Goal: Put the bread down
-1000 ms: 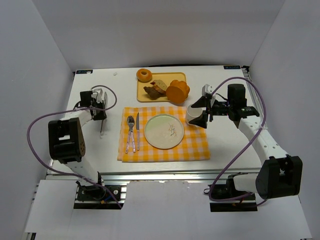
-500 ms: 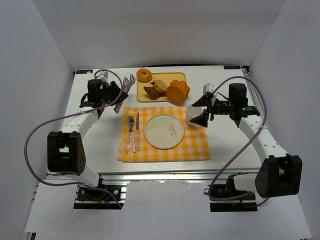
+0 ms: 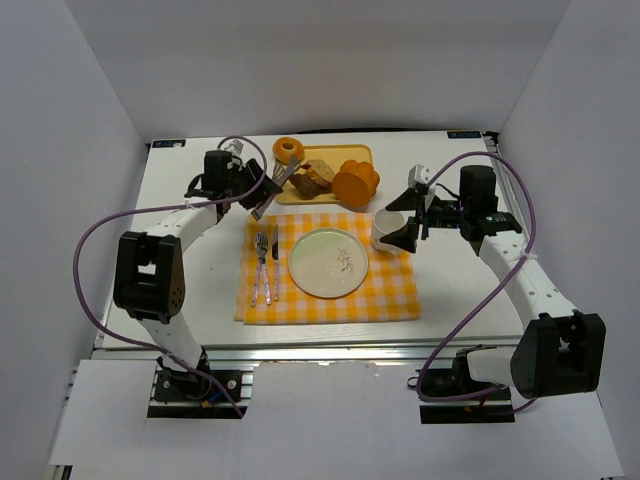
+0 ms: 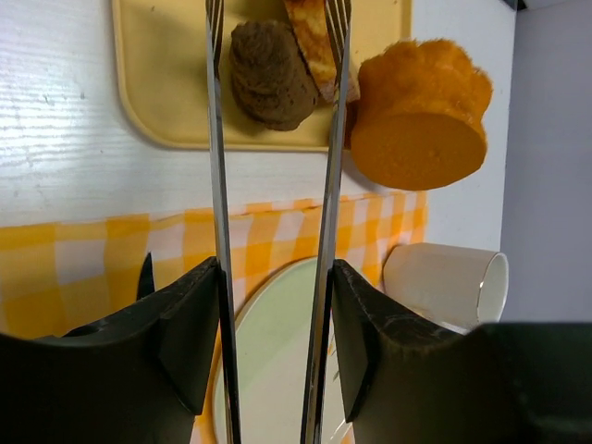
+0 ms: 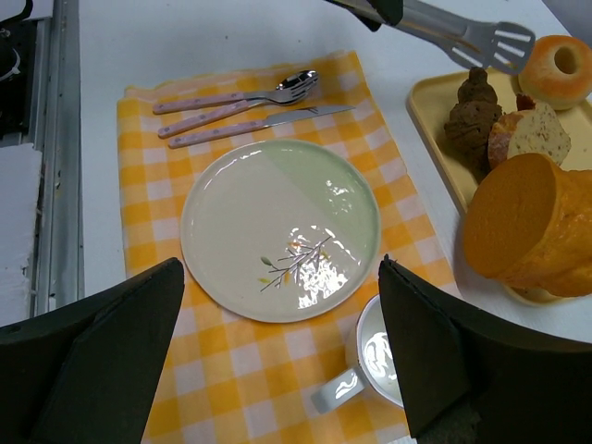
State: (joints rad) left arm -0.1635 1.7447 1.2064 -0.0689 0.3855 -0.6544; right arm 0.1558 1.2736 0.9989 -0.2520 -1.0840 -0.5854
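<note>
Left gripper (image 4: pixel 275 277): pinching a pair of tongs (image 4: pixel 215 185), one finger pressed on the outside of each arm; the two arms stand apart.
Tongs, tips: over the left part of the tray (image 3: pixel 350 153), next to the donut (image 3: pixel 289 150) and short of the bread; whether they touch anything cannot be told.
Dark chunk (image 3: pixel 302 184): on the tray, left of its middle. In the left wrist view it shows between the two tong arms.
Tan slice (image 3: pixel 320 172): on the tray, leaning against the dark chunk on its right side, crust towards the dark chunk.
Orange cake: at the tray's right end, spilling over the near-right corner.
Donut: at the tray's far-left corner, partly over the rim.
Right gripper (image 3: pixel 405 226): fingers spread wide, holding nothing, off the tray's near-right corner.
Cup (image 3: pixel 385 230): just past the tray's near-right corner, close to the orange cake, low between the right gripper's fingers and seemingly untouched by them.
Plate (image 3: pixel 328 262): on the near side of the tray, bare, lying on a yellow checked cloth (image 3: pixel 390 295).
Cutlery (image 3: pixel 266 265): spoon, fork and knife side by side on the cloth, near the tray's left end.
</note>
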